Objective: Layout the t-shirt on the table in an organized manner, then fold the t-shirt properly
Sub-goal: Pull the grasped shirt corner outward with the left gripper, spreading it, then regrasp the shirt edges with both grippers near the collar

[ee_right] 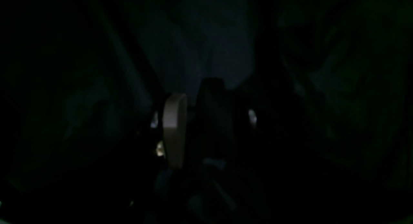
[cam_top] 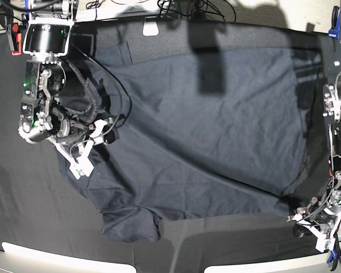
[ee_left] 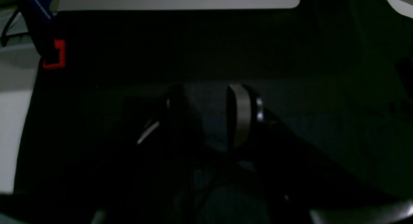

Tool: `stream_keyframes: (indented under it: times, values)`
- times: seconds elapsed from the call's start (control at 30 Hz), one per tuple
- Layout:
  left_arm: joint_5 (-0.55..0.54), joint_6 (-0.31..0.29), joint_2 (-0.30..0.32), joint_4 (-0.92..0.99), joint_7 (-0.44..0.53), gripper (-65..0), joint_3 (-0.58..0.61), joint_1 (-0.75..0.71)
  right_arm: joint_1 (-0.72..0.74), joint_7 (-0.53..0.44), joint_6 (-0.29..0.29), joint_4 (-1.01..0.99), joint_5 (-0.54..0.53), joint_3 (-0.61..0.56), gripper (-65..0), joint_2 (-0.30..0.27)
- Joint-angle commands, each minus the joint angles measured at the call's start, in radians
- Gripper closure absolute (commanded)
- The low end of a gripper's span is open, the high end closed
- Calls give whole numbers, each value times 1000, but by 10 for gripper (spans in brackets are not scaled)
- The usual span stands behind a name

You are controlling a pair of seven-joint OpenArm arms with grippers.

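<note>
The dark navy-grey t-shirt (cam_top: 204, 131) lies spread wide across the black table (cam_top: 23, 216), wrinkled, with one corner bunched near the front edge. My right gripper (cam_top: 82, 165) hangs over the shirt's left edge. In the very dark right wrist view its jaws (ee_right: 192, 127) look slightly apart, with navy cloth (ee_right: 200, 40) beyond them. My left gripper (cam_top: 310, 227) hangs above the shirt's near right corner. In the left wrist view it (ee_left: 206, 117) is open, with shirt cloth (ee_left: 322, 121) showing between and beside the fingers.
A red clamp (ee_left: 55, 54) grips the table's edge; it also shows in the base view (cam_top: 14, 40). A blue clamp (cam_top: 335, 23) is at the far right corner. Cables lie along the back edge (cam_top: 182, 8). The pale table rim (cam_top: 57, 259) runs along the front.
</note>
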State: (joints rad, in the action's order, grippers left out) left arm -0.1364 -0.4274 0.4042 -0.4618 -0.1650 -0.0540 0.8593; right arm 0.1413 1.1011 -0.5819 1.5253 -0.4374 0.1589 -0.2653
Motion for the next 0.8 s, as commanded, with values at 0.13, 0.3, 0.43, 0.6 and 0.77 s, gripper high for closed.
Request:
stream_keyframes:
  times: [0.13, 0.3, 0.43, 0.6, 0.77]
  values:
    - [-113, -19, 12, -16, -56, -200, -3, 35, 23, -58, -3, 17, -11, 4, -227, -9]
    - [-198, -123, 12, -17, -166, -201, -3, 35, 44, -72, -4, 17, -10, 4, -228, -10]
    - [-291, -196, 12, -25, -256, -201, -3, 26, 107, -84, -3, 7, 32, 4, -310, -10]
    - [-341, -221, 12, -183, -334, -200, -5, -66, 237, -97, -2, -169, 40, 4, -315, -16]
    - [-338, -185, 11, -498, -363, -200, -5, -250, 404, -95, -2, -381, 42, 4, -315, -23]
